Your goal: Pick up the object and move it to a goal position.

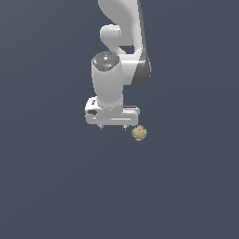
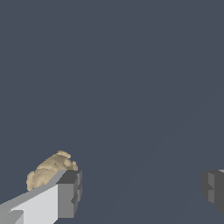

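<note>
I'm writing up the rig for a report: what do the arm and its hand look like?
The arm is glossy white with rounded links, dark grey joint bands and a grey round cap. The hand is a white boxy block; its fingers are white with dark grey ridged pads.

Just a flat, plain dark slate-blue floor (image 1: 56, 186) filling the whole frame, no markings or edges showing. The only thing on it is a small lumpy tan ball (image 1: 139, 133), sitting slightly right of center.
</note>
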`<state>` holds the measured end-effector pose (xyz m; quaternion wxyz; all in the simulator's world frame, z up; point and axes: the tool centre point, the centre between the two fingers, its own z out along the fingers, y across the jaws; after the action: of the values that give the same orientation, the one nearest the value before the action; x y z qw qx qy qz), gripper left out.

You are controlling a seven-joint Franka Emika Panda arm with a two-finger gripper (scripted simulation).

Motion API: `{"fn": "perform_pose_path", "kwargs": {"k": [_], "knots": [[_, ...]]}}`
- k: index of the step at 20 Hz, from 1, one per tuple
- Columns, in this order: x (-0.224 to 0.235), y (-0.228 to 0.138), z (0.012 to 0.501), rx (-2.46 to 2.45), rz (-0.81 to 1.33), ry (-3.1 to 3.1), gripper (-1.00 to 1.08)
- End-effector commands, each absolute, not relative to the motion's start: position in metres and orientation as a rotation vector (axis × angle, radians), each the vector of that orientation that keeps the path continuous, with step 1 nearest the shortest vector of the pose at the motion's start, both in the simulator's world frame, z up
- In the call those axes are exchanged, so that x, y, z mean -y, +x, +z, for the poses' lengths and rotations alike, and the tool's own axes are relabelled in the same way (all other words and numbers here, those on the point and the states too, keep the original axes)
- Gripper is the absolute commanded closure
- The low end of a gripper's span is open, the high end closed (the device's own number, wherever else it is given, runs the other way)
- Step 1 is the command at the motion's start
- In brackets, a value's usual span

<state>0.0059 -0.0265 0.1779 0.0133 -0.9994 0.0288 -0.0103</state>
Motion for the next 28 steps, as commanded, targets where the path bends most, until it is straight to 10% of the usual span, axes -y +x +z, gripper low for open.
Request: {"fn": "perform_pose_path", "kwargs": {"k": [1,28], "knots": [[0.027,0.006,0.178,-0.090,-0.032,-3.113,-0.92],[-0.030,-0.009,0.140,0.278,-0.022,-3.100,-0.92]]}}
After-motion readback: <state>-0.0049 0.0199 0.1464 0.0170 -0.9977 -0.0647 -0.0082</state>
